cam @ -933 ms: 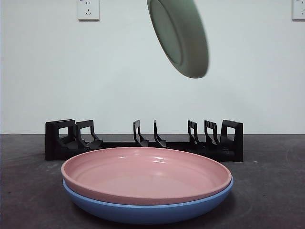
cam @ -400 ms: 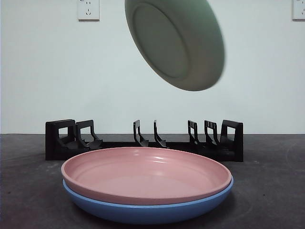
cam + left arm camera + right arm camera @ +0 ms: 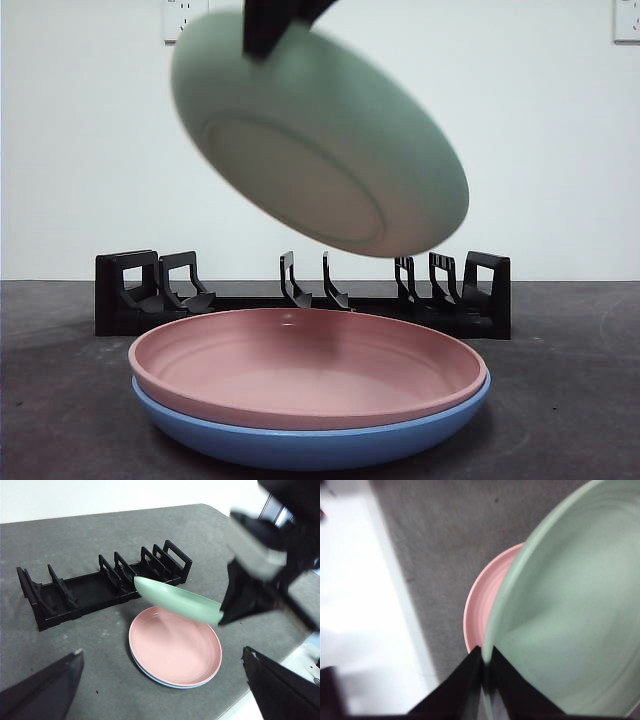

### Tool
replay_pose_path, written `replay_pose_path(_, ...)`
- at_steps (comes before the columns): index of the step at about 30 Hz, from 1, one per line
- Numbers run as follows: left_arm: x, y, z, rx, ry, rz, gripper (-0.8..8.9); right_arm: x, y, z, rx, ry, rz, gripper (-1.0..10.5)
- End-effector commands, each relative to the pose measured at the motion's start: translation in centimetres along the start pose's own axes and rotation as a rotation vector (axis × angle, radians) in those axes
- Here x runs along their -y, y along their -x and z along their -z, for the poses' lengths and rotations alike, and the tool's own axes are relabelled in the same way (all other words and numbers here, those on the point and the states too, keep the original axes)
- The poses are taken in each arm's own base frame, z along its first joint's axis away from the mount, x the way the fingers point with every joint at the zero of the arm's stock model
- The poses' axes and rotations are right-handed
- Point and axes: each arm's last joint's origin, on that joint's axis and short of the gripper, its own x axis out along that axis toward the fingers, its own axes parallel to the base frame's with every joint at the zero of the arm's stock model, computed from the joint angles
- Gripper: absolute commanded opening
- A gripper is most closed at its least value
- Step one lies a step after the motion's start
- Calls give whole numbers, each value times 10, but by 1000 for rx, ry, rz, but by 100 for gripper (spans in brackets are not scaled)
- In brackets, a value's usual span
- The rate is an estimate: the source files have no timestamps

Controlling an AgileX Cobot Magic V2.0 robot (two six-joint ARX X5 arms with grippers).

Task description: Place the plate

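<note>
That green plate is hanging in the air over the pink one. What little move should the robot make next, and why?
Probably ease the green plate down and level it. The right hand pinches its rim, holding it tilted above the pink plate, which already sits nested in the blue plate. The black rack stands behind.

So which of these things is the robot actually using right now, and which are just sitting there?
In use:
green plate, held tilted in the air above the stack
right end effector, clamped on its rim

Just there:
pink plate, directly below the green one
blue plate, under the pink one
black rack, no plates in it
left end effector, open, holding nothing
</note>
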Motion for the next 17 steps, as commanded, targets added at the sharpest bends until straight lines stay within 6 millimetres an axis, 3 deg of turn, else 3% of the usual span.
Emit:
replay_pose_path(1, 1, 3, -4, 22, -17, 8, 496, -17, -16, 0, 3, 7, 54, 11)
replay_pose_path(8, 1, 3, -4, 22, -16, 8, 496, -42, -43, 7, -38, 10, 191, 11)
replay_pose_path(17, 1, 3, -3, 19, -12, 8, 496, -47, -78, 6, -141, -47, 200, 11)
